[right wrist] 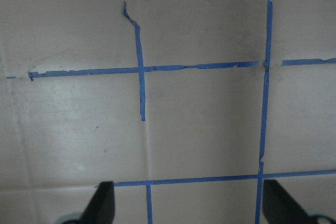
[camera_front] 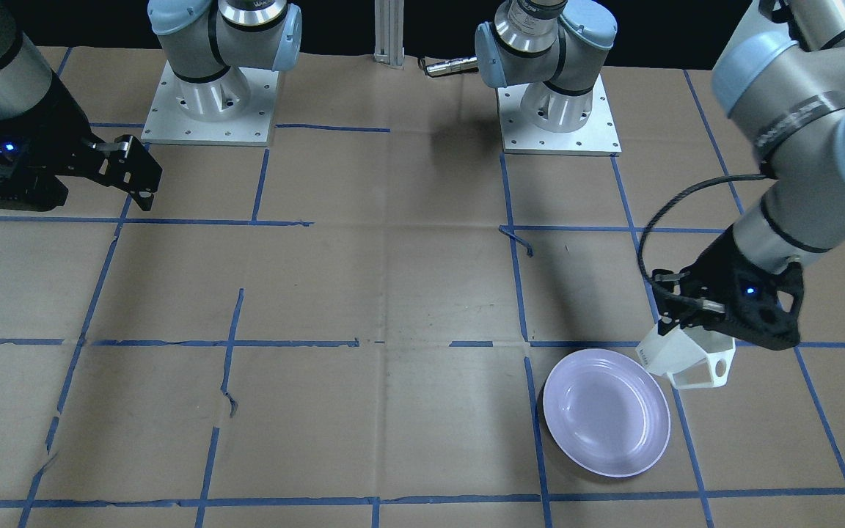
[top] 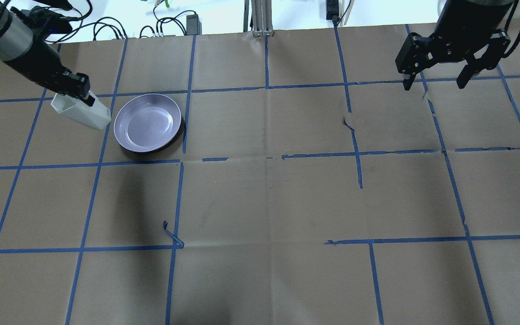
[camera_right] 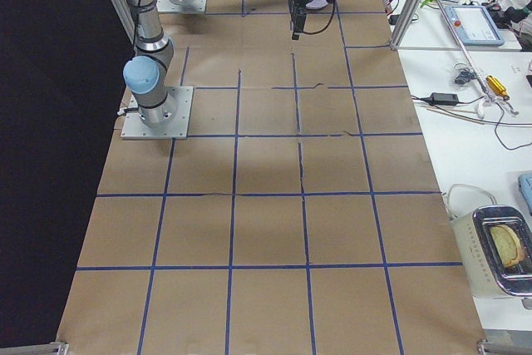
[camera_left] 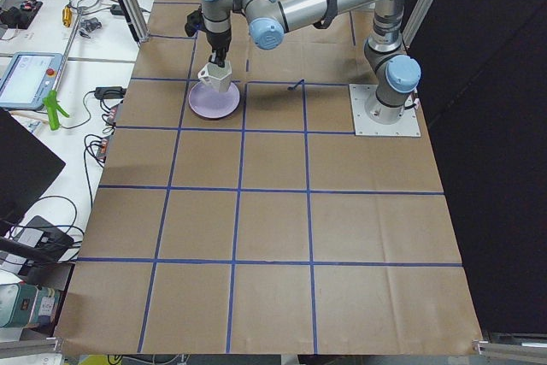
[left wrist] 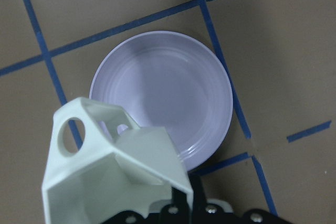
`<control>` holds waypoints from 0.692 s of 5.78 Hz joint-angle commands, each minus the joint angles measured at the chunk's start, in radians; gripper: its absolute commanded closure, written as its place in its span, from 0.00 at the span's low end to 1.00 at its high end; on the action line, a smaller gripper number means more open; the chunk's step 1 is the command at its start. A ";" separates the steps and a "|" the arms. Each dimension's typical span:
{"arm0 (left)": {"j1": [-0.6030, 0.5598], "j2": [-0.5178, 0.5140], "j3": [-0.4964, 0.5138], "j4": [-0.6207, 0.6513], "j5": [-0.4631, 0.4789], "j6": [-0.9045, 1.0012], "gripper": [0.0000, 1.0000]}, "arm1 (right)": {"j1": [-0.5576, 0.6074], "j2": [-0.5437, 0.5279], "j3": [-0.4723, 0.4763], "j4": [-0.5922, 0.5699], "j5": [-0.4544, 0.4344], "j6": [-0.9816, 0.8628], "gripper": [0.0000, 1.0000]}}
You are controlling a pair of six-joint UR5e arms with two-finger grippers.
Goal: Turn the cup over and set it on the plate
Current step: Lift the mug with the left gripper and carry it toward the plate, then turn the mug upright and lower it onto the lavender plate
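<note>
My left gripper [camera_front: 675, 312] is shut on the rim of the white faceted cup [camera_front: 679, 356] and holds it tilted in the air just beside the lavender plate [camera_front: 606, 412]. In the overhead view the cup [top: 81, 113] hangs left of the plate [top: 148, 122], under the left gripper [top: 77, 90]. The left wrist view shows the cup [left wrist: 113, 174] close up with its open-frame handle, the plate [left wrist: 168, 95] beyond it. My right gripper [top: 436, 83] is open and empty, high over the far right of the table, also seen in the front view [camera_front: 140, 176].
Brown paper with a blue tape grid covers the table [top: 264, 189]. The two arm bases [camera_front: 210, 95] [camera_front: 558, 103] stand at the robot's side. A loose curl of tape [top: 172, 234] sticks up near the middle left. Cables and equipment lie beyond the far edge [top: 169, 22].
</note>
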 commanded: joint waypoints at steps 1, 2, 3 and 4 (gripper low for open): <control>-0.078 -0.060 -0.078 0.150 0.059 0.028 1.00 | 0.000 0.000 0.000 0.000 0.000 0.000 0.00; -0.078 -0.077 -0.091 0.168 0.059 0.062 1.00 | 0.000 0.000 0.000 0.000 0.000 0.000 0.00; -0.078 -0.097 -0.094 0.169 0.060 0.061 1.00 | 0.000 0.000 0.000 0.000 0.000 0.000 0.00; -0.075 -0.111 -0.097 0.169 0.060 0.061 0.99 | 0.000 0.000 0.000 0.000 0.000 0.000 0.00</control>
